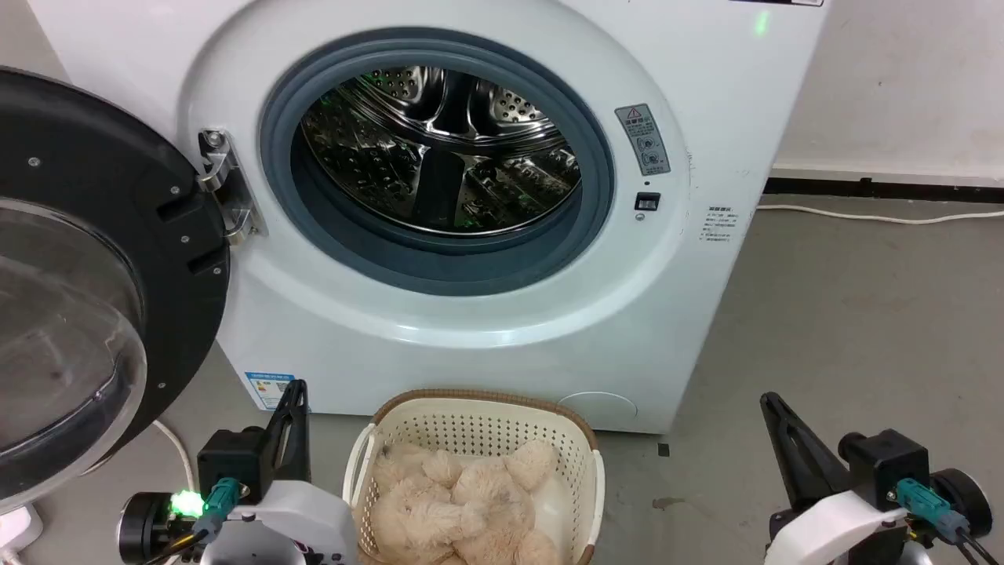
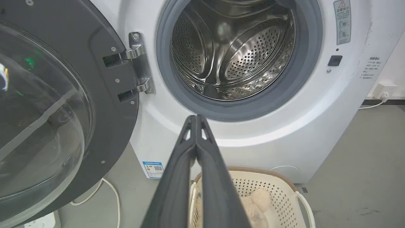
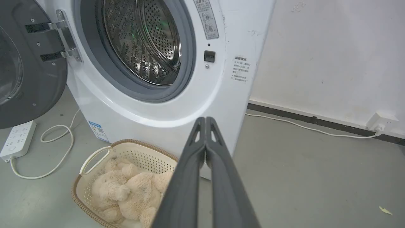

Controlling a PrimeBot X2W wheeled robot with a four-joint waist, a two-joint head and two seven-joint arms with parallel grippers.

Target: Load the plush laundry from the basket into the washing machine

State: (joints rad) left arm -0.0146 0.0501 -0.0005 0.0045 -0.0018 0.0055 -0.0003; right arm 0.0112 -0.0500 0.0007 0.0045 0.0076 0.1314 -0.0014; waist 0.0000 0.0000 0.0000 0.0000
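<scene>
The shaggy cream-beige plush laundry lies in the cream-white basket, which stands on the floor right in front of the washing machine. The washer's black-framed door is swung wide open to the left, baring the steel drum. My left gripper is shut and holds nothing, left of the basket. Well right of the basket, my right gripper is also shut and holds nothing.
A white cable runs along the floor by the wall at the right. A white power strip and its looping cord lie on the floor under the open door. Grey floor spreads to the right of the washer.
</scene>
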